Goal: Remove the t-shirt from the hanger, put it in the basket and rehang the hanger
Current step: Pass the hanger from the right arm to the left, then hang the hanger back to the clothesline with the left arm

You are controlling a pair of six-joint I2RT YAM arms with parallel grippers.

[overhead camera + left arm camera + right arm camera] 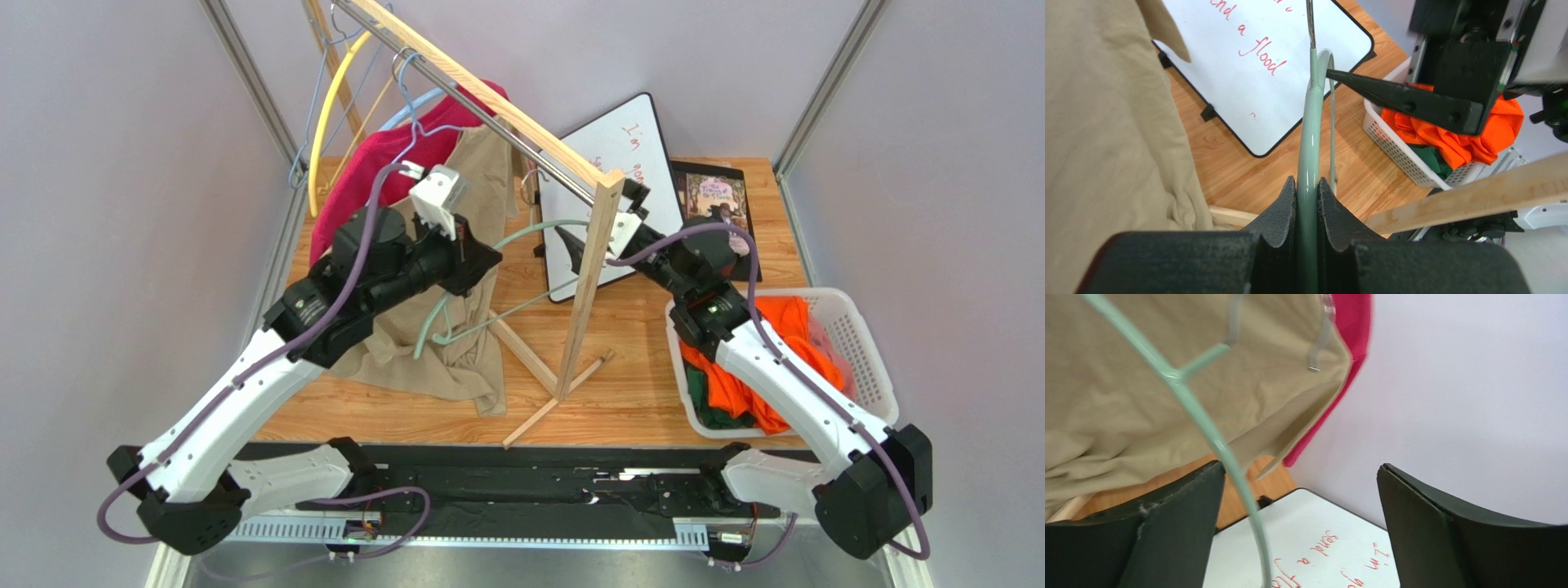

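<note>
While the left pincer (1308,185) clamps the hanger (1310,116), the t-shirt (1106,135) hangs beside it.

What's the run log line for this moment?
left gripper shut on green hanger | right gripper open near hanger | beige t-shirt lower part on table

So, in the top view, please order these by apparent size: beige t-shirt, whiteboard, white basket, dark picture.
1. beige t-shirt
2. whiteboard and white basket: they look about alike, so not ranked
3. dark picture
</note>
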